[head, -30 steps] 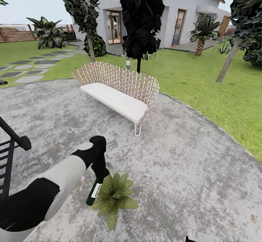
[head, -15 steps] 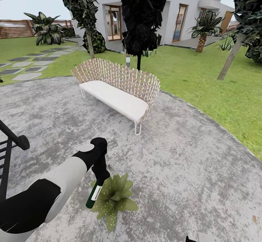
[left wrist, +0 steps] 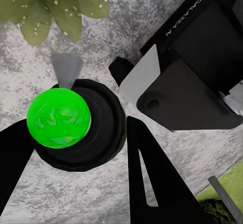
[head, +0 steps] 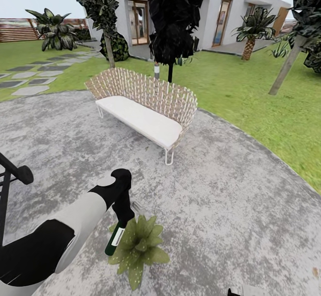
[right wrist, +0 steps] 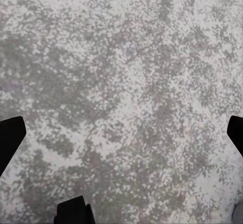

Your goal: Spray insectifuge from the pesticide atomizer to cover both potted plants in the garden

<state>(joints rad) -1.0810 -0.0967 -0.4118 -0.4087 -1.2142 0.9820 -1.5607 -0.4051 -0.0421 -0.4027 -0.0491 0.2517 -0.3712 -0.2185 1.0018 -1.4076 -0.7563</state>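
Note:
My left gripper (head: pixel 121 214) hangs low over the round stone patio (head: pixel 232 189), shut on the pesticide atomizer (head: pixel 114 241), a slim dark green bottle with a white label, tilted down. Right beside the bottle's lower end sits one potted plant (head: pixel 139 248), a rosette of speckled green leaves. In the left wrist view the atomizer (left wrist: pixel 76 128) shows a bright green round end in a black body between the dark fingers (left wrist: pixel 152 183), with plant leaves (left wrist: pixel 55 4) just beyond. My right gripper (right wrist: pixel 122 133) is open over bare stone. The second potted plant is out of view.
A wicker bench (head: pixel 147 108) with a white cushion stands mid-patio ahead. A black railing (head: pixel 13 175) juts in at the left. Lawn (head: pixel 267 104), trees, stepping stones (head: pixel 31 82) and a white house lie beyond. My base (left wrist: pixel 202 67) is close to the left gripper.
The whole head view has shifted a little, so the camera moved. My left arm, the held atomizer and the plant keep the same relation.

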